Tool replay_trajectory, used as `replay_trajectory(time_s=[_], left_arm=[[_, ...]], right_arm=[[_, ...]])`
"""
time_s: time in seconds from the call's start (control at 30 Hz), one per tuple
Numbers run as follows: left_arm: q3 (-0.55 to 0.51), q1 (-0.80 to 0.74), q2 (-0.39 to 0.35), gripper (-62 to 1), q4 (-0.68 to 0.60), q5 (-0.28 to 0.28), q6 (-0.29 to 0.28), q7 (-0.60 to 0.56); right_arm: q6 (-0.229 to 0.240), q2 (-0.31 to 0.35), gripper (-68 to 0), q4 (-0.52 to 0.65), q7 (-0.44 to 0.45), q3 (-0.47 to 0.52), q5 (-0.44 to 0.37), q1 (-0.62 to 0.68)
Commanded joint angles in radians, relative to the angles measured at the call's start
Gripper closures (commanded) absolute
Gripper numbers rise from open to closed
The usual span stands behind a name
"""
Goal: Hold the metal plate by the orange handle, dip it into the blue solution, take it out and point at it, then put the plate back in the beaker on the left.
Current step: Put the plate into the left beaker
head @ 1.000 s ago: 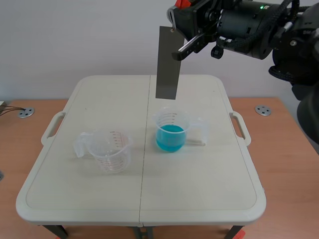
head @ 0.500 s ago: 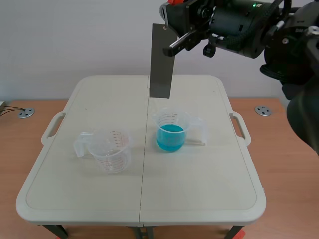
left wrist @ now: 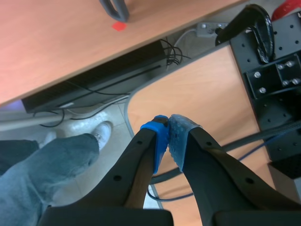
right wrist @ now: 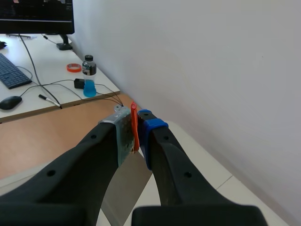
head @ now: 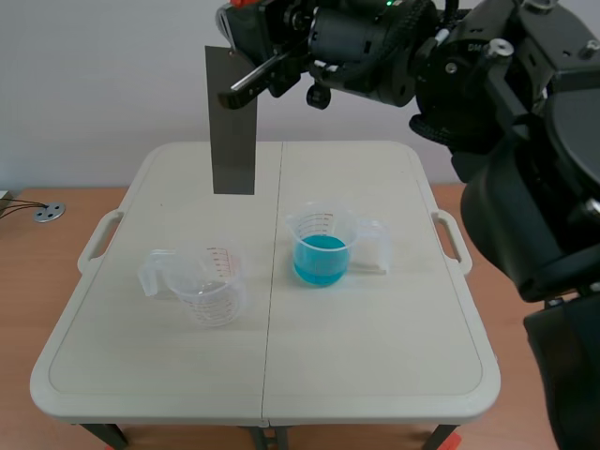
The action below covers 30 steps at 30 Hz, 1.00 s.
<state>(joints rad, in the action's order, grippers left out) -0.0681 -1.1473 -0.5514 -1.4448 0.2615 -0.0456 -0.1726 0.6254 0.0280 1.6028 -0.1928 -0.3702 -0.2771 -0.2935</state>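
Note:
A dark grey metal plate (head: 232, 122) hangs upright high over the table, above and a little behind the empty clear beaker (head: 208, 282) on the left. My right gripper (head: 246, 37) is shut on the plate's orange handle (right wrist: 134, 126), which shows as a thin orange strip between the pads in the right wrist view. The plate (right wrist: 126, 188) drops away below the fingers there. The beaker of blue solution (head: 322, 247) stands right of the table's middle seam. My left gripper (left wrist: 167, 136) is shut on nothing, off the table, over the floor and a desk edge.
The cream folding table (head: 394, 375) carries only the two beakers. The right arm (head: 487, 103) spans the upper right of the scene. In the left wrist view a person's trouser leg and shoe (left wrist: 44, 160) and cables lie on the floor. A desk with a small bottle (right wrist: 88, 66) stands beyond the right gripper.
My right gripper has carried the plate leftwards, from over the blue beaker to over the empty left beaker, staying at about the same height.

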Motion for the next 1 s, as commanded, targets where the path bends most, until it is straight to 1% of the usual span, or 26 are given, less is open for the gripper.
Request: replay_trajectory(time_s=[0.0, 0.2, 0.37, 0.5, 0.97], left_arm=[[0.007, -0.005, -0.006, -1.6, -0.009, 0.003, -0.002, -0.011], [0.024, -0.002, -0.006, -1.6, -0.009, 0.003, -0.002, -0.011], [0.038, 0.003, -0.006, -1.5, -0.009, 0.003, -0.056, -0.011], [0.058, 0.01, -0.006, -1.5, -0.009, 0.003, -0.085, -0.011], [0.069, 0.02, -0.006, -1.5, -0.009, 0.003, -0.089, 0.014]], right_arm=[[-0.003, -0.021, -1.3, 0.018, 0.002, -0.013, -0.014, -0.025], [-0.003, -0.076, -1.3, 0.018, -0.045, -0.064, -0.014, -0.023], [-0.004, -0.096, -1.3, 0.018, -0.061, -0.099, -0.014, -0.022], [-0.004, -0.106, -1.3, 0.018, -0.078, -0.12, -0.014, -0.021], [-0.008, -0.106, -1.3, 0.017, -0.091, -0.129, -0.009, 0.042]])
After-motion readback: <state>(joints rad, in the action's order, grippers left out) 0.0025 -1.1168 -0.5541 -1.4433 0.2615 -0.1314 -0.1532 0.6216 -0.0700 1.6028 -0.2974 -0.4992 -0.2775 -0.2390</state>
